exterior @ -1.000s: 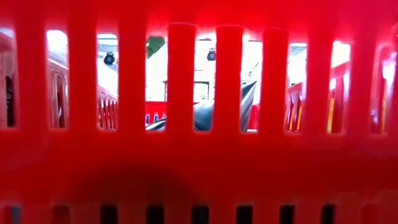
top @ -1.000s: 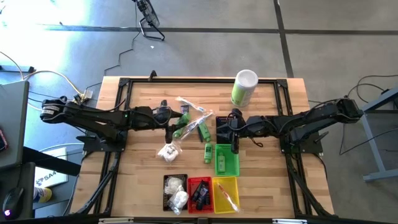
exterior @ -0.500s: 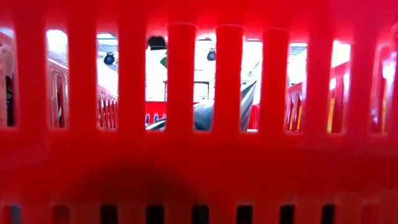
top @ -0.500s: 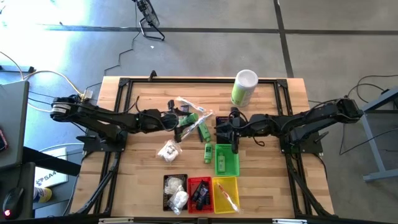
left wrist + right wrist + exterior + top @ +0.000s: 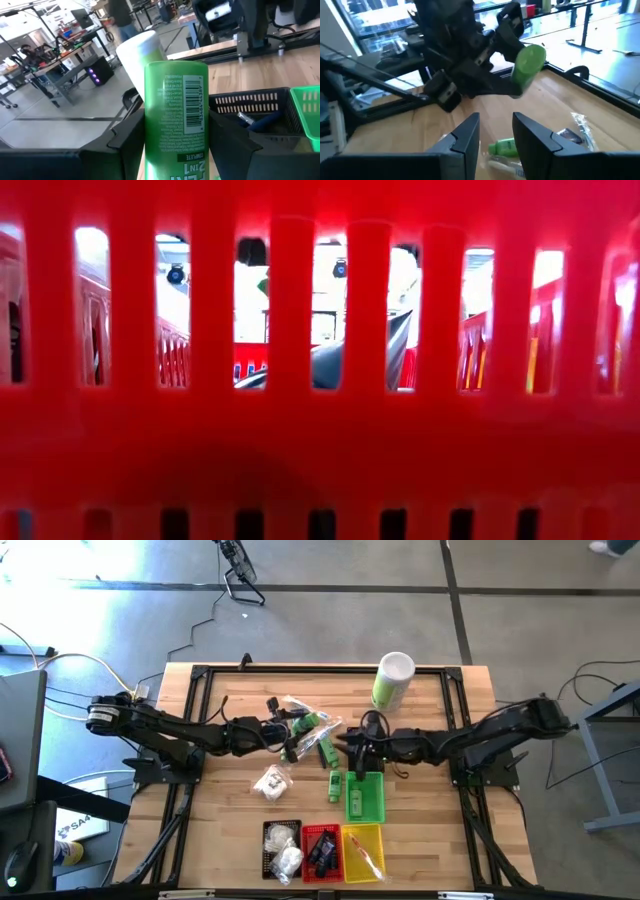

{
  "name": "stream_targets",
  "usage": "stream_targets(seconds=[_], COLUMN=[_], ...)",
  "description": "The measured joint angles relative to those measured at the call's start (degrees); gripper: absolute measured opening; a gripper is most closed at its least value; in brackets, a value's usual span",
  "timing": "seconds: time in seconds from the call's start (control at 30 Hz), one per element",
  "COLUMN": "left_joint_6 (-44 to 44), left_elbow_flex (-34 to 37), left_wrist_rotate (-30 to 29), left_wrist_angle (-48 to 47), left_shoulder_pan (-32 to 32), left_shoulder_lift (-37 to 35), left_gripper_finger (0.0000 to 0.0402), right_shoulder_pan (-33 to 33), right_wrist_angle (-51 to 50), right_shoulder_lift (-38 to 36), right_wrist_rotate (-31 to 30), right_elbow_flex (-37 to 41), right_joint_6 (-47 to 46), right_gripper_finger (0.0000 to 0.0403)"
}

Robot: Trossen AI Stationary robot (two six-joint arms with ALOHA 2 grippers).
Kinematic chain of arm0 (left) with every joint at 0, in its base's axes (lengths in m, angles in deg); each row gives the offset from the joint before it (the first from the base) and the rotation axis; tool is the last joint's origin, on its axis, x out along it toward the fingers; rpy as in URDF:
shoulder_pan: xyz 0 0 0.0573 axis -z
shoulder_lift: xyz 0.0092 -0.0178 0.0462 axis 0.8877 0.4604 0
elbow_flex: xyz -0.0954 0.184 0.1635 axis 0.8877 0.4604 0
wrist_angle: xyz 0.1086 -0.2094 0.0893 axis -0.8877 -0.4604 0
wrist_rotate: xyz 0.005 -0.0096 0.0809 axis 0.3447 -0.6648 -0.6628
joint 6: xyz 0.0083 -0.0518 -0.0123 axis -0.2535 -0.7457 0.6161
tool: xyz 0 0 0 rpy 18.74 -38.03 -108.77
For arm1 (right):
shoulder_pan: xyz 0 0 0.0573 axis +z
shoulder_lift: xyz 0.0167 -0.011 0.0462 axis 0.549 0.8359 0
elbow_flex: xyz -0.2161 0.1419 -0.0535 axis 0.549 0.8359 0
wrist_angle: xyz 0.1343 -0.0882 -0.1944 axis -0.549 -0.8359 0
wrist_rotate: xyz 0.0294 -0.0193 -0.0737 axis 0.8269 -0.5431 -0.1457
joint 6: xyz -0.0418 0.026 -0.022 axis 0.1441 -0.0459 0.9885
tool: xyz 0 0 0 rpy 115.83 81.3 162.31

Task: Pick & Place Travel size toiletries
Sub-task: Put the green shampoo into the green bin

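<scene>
Almost fully blocked in the low view by a red basket wall; only bright slivers between the slats, too blurred to name. Cut off at the bottom edge in the left wrist view: green bottle. Too small to identify: contents of black basket.

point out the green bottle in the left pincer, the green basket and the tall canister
green bottle (image 5: 176, 120), left wrist view, on its barcode label
green basket (image 5: 375, 802), high view, on its right wall
tall canister (image 5: 392, 682), high view, on its side
</scene>
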Motion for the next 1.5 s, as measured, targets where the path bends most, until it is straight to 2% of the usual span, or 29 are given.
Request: stream_targets(seconds=[0.2,0.4,0.53,0.73,0.87,1.2,1.5], left_joint_6=[1.47,4.15,4.41,4.44,4.44,4.44,4.0], left_elbow_flex=[0.0,0.0,0.01,0.02,0.02,0.02,0.02], left_wrist_rotate=[0.0,0.0,0.01,0.02,0.02,0.04,0.06], left_wrist_angle=[-0.64,-0.69,-2.71,-3.18,-3.11,-3.03,-3.0], left_shoulder_pan=[0.0,0.0,0.0,0.0,0.0,0.0,0.0], left_shoulder_lift=[0.0,0.0,0.0,0.0,0.0,0.0,0.0], left_gripper_finger=[0.0189,0.0189,0.0189,0.0189,0.0189,0.0189,0.0189], right_shoulder_pan=[-1.23,-4.26,-5.59,-6.0,-6.3,-6.26,-6.26], right_wrist_angle=[13.06,14.06,13.77,14.54,15.66,23.14,21.04], right_shoulder_lift=[7.44,8.62,8.6,9.31,10.28,17.69,18.66], right_wrist_rotate=[-4.36,-2.63,-0.19,-0.09,0.01,2.27,4.4], right_elbow_flex=[0.01,0.01,0.01,0.01,-0.01,-1.29,-5.2], right_joint_6=[-0.73,-7.3,-9.12,-9.21,-10.5,-12.21,-9.31], right_gripper_finger=[0.0109,0.0122,0.017,0.0257,0.0285,0.0276,0.0274])
